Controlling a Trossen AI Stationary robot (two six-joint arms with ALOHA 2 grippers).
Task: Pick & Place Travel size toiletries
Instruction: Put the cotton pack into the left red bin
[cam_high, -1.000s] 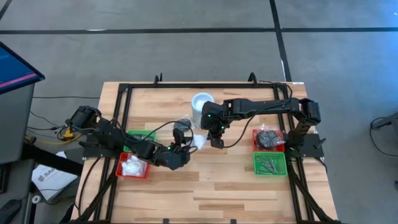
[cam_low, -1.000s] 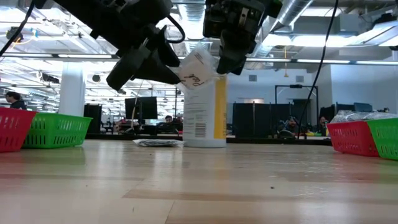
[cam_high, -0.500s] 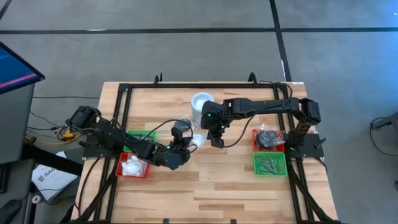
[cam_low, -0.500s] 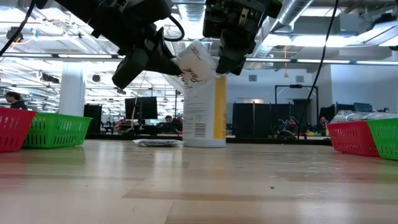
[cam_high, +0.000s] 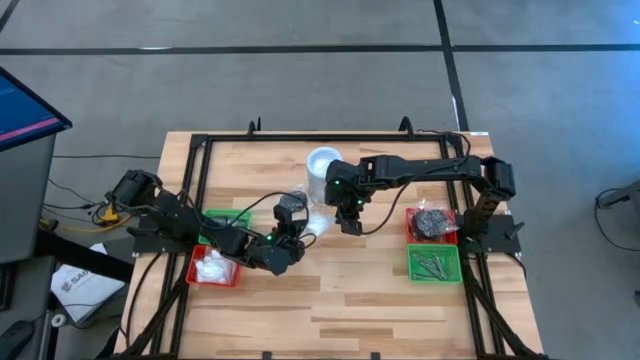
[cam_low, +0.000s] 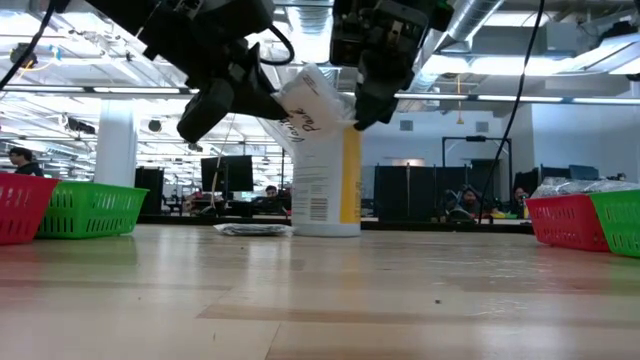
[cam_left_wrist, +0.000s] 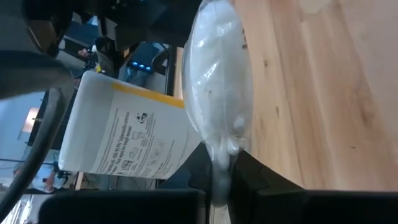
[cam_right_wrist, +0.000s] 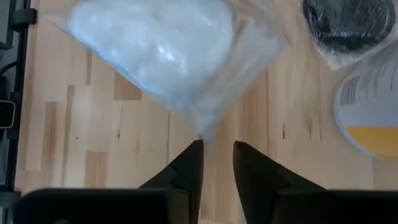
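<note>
A clear packet of white stuff (cam_high: 312, 226) hangs in the air in front of the tall white canister (cam_high: 325, 168), between my two grippers. My left gripper (cam_left_wrist: 222, 169) is shut on its narrow end and reaches in from the table's left (cam_low: 268, 105). My right gripper (cam_right_wrist: 217, 149) points down at the packet (cam_right_wrist: 155, 43) from the right, and its fingers are open with a gap. The packet's pointed corner (cam_right_wrist: 202, 132) ends just at the tip of one right finger. I cannot tell whether they touch. My left gripper pinches the packet's gathered narrow end (cam_left_wrist: 225, 147) between its two fingers. The fingers come almost level from the table's left, slanting a little downward. The packet (cam_low: 312, 105) stands out past the fingers, tilted, and is clear of the table.
A wrapped black pot (cam_right_wrist: 351, 25) lies on the table by the canister (cam_low: 325, 190). On the left stand a red tray (cam_high: 197, 275) holding white packets and a green tray (cam_high: 238, 214). On the right stand a red tray (cam_high: 412, 232) of black pots and a green tray (cam_high: 412, 272) of silvery tubes.
My left gripper's fingers have closed on the packet's end, and its wrist has turned a little. The packet has tipped and now leans more steeply than a second ago. Both arms have stayed where they were.
</note>
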